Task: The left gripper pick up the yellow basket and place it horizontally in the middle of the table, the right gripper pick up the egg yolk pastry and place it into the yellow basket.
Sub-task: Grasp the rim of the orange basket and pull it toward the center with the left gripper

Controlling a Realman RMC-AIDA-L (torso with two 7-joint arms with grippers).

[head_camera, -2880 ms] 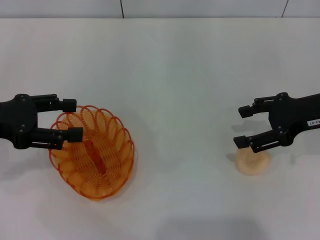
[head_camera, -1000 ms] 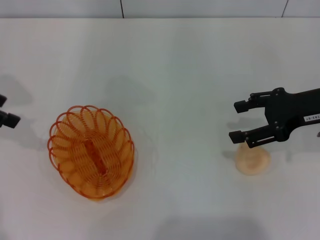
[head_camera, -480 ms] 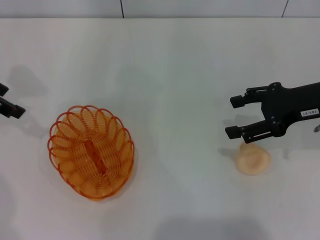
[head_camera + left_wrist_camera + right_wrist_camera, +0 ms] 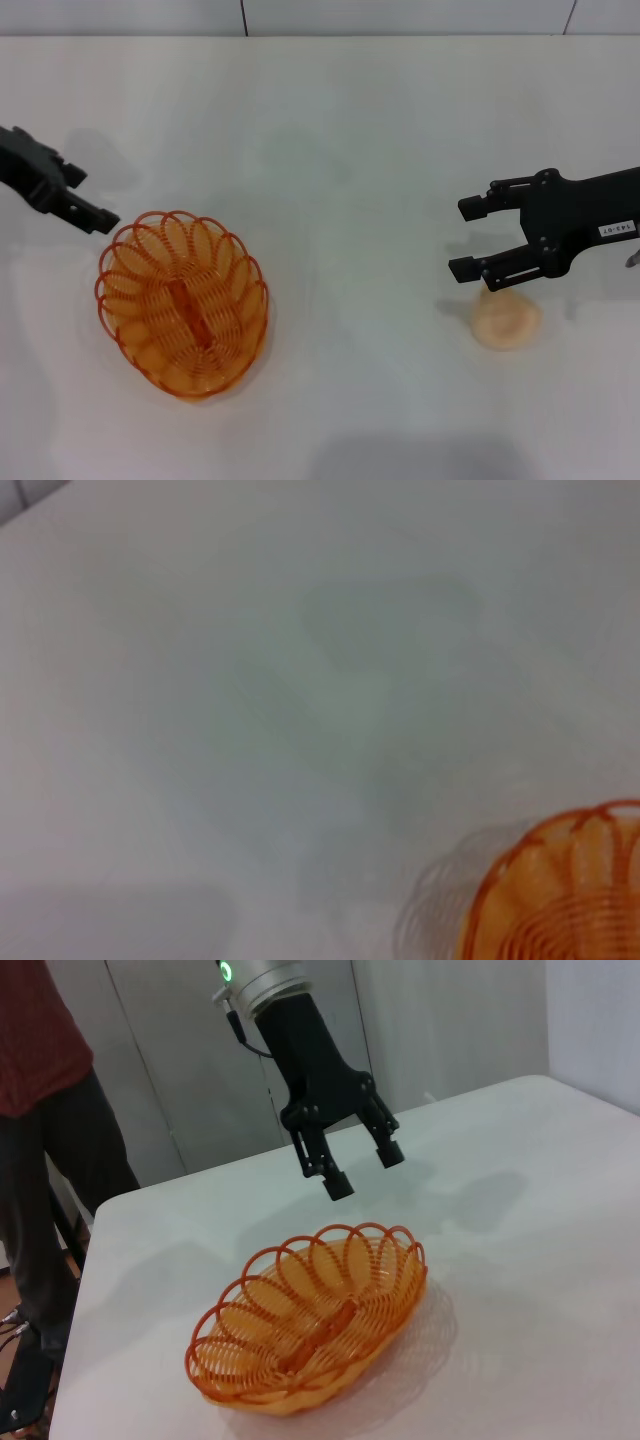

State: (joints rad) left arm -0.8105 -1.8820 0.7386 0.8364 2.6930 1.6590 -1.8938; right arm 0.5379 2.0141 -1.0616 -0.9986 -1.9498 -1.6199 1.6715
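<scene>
The yellow basket [image 4: 183, 305] lies empty on the white table [image 4: 340, 150] at the left, its long axis slanting front to back; it also shows in the right wrist view [image 4: 310, 1325], and part of its rim shows in the left wrist view [image 4: 560, 900]. My left gripper [image 4: 90, 200] is open and empty, hanging above the table just behind the basket's far left rim, as the right wrist view [image 4: 364, 1168] shows. The egg yolk pastry [image 4: 507, 320] sits on the table at the right. My right gripper [image 4: 463, 238] is open, just behind and above the pastry, not touching it.
A person in a red top [image 4: 40, 1110] stands beyond the table's left side. Grey wall panels [image 4: 180, 1070] stand behind the table. The table's far edge [image 4: 320, 36] runs along the top of the head view.
My left gripper pulled away to the left edge of the view, then came back toward the basket's far left rim. My right gripper shifted slightly left and stayed open. Basket and pastry have not moved.
</scene>
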